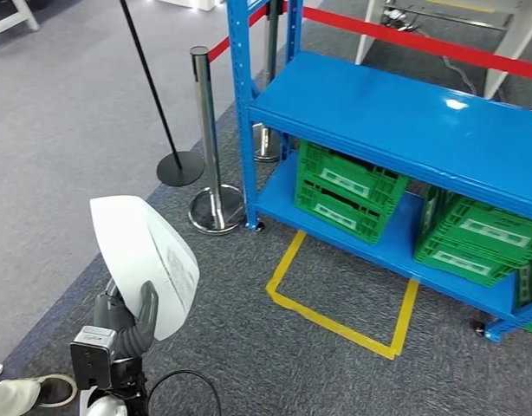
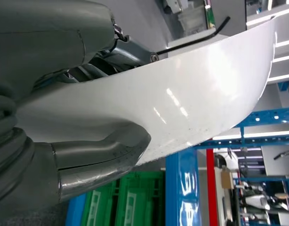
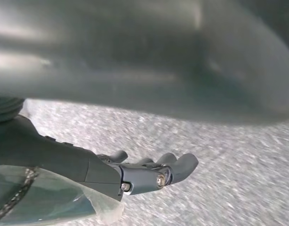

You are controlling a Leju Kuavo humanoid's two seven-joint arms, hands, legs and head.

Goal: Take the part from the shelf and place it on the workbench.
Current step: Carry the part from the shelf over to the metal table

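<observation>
The left hand gripped the white curved part, clear of the blue shelf, so pickup looked done. The right hand hung over carpet, fingers loosely extended, holding nothing. Placing on the workbench remained.

Bright, even overhead light leaves a glare spot on the blue shelf and streaks on the glossy white part, while the right wrist view shows a motion-blurred carpet and a soft, unfocused foreground.
</observation>
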